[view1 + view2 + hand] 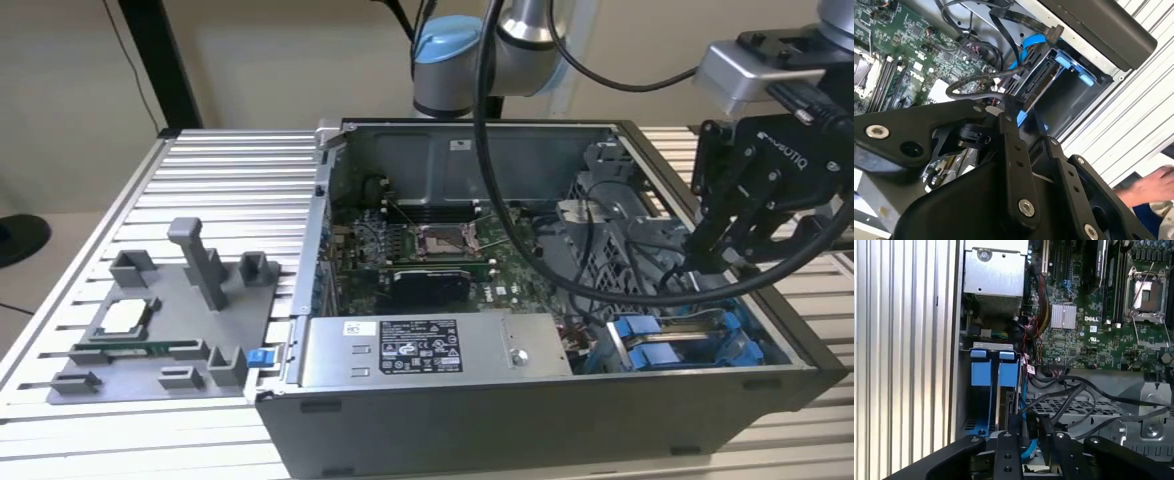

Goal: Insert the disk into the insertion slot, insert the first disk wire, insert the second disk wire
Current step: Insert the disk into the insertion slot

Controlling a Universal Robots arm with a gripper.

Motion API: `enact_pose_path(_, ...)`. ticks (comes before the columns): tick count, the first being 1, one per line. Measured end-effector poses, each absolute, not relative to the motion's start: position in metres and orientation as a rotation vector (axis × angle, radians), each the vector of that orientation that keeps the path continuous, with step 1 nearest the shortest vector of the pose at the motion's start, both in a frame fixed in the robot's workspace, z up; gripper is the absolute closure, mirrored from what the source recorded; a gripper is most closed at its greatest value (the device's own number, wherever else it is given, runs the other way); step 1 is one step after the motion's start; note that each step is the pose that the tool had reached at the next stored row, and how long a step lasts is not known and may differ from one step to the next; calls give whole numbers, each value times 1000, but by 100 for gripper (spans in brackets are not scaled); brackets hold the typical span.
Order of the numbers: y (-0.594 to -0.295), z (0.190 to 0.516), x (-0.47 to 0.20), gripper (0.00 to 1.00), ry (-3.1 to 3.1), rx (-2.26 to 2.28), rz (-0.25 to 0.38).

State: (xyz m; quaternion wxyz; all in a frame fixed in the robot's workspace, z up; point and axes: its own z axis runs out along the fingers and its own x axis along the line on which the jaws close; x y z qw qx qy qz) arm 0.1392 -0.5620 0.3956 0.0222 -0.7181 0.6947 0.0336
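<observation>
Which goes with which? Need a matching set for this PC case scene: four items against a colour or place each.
Items:
1. motherboard
2. power supply box
3. fixture plate
4. hand

Descriptions:
A. lies on the table outside the case, at the exterior view's left
B. green, inside the case
C. above the blue insertion slot, at the exterior view's right
D. grey with a white sticker, along the case's near wall

Pairs: 1-B, 2-D, 3-A, 4-C

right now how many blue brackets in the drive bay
2: one blue bracket by the case wall, the other nearer the green board. More may be hidden.
</observation>
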Motion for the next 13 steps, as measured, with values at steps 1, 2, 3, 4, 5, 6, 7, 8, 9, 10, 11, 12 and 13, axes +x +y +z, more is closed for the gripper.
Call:
enact_pose_path(1, -562, 395, 139, 0, 2146, -2221, 112)
enact_pose_path(2, -562, 395, 139, 0, 2140, -2215, 122)
enact_pose_path(3, -562, 395, 139, 0, 2131, -2206, 134)
enact_pose_path(4, -562, 394, 139, 0, 2123, -2199, 147)
enact_pose_path(5, -562, 394, 139, 0, 2117, -2192, 154)
enact_pose_path(6, -562, 394, 139, 0, 2114, -2189, 156)
enact_pose_path(7, -562, 394, 139, 0, 2112, -2189, 156)
enact_pose_path(8, -562, 394, 139, 0, 2111, -2189, 155)
enact_pose_path(9, -562, 393, 139, 0, 2110, -2190, 155)
enact_pose_path(10, -562, 393, 139, 0, 2108, -2192, 155)
enact_pose_path(11, -563, 393, 139, 0, 2106, -2194, 155)
enact_pose_path(12, -563, 393, 139, 0, 2103, -2196, 155)
enact_pose_path(13, -564, 393, 139, 0, 2099, -2199, 154)
